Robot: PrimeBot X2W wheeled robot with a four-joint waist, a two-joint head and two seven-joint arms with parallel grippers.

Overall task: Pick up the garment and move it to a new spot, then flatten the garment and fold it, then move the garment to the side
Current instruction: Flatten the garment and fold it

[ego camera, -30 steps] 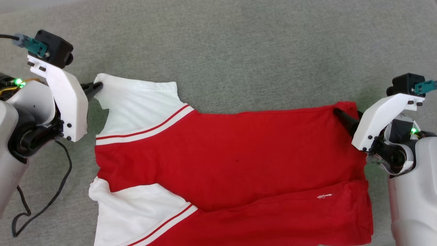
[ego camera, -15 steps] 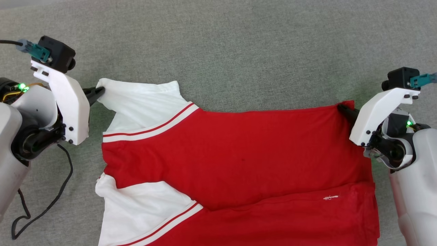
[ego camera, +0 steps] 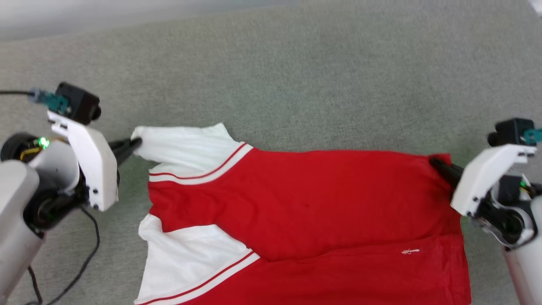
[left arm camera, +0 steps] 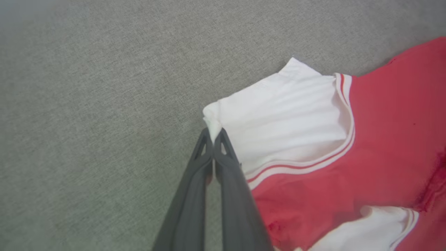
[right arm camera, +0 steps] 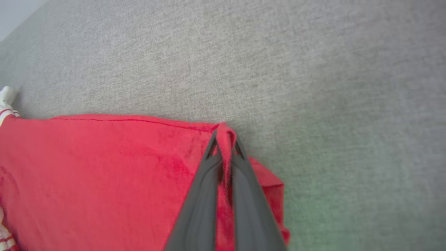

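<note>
The garment [ego camera: 305, 207] is a red T-shirt with white sleeves and red-white striped trim, spread sideways on the grey carpet with its plain back up; the lettering is hidden. My left gripper [ego camera: 134, 145] is shut on the corner of the far white sleeve [left arm camera: 278, 115], which the left wrist view shows pinched between the dark fingers [left arm camera: 205, 164]. My right gripper [ego camera: 436, 163] is shut on the far red hem corner [right arm camera: 225, 134]. The far edge is stretched between both grippers. A second white sleeve [ego camera: 186, 258] lies nearer to me.
Grey carpet [ego camera: 296, 84] surrounds the garment, with open floor beyond its far edge. A black cable [ego camera: 91, 250] trails on the carpet below my left arm. A paler floor strip [ego camera: 84, 12] runs along the top left.
The head camera has tilted, so the whole scene sits lower. My left gripper keeps its grip and my right gripper has just closed on the hem corner; the far edge is pulled nearer to me and the far sleeve looks narrower and flatter.
</note>
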